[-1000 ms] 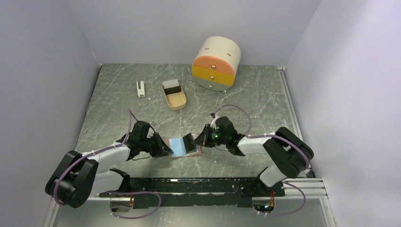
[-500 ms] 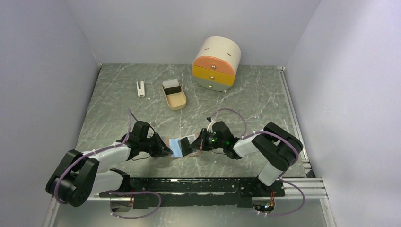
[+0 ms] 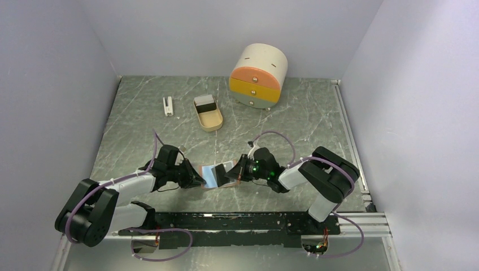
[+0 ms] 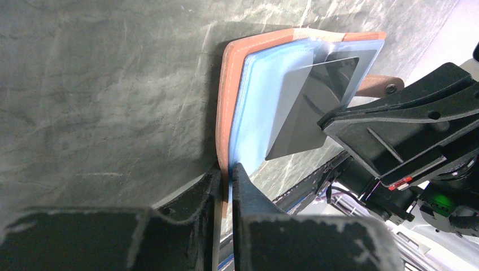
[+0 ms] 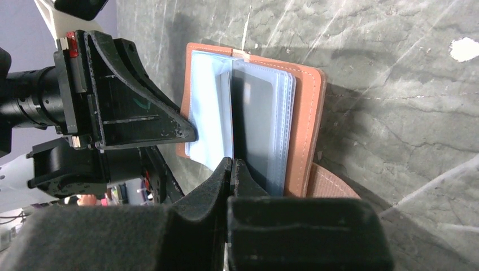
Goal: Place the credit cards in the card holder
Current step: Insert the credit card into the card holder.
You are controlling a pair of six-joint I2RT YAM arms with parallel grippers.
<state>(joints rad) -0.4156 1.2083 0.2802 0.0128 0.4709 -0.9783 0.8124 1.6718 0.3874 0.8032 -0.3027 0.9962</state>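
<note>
Right gripper [image 5: 231,162] has edged closer, pinching a dark credit card [image 4: 309,99] partway into the open card holder [image 4: 225,84] lying on the table [image 3: 141,116]. Left gripper [image 4: 226,172] clamps its edge; full seating remains

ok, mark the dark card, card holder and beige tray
dark card [image 4: 308,107], left wrist view, middle of its face.
card holder [image 4: 223,101], left wrist view, salmon leather edge.
beige tray [image 3: 211,120], top external view, bare floor.
</note>
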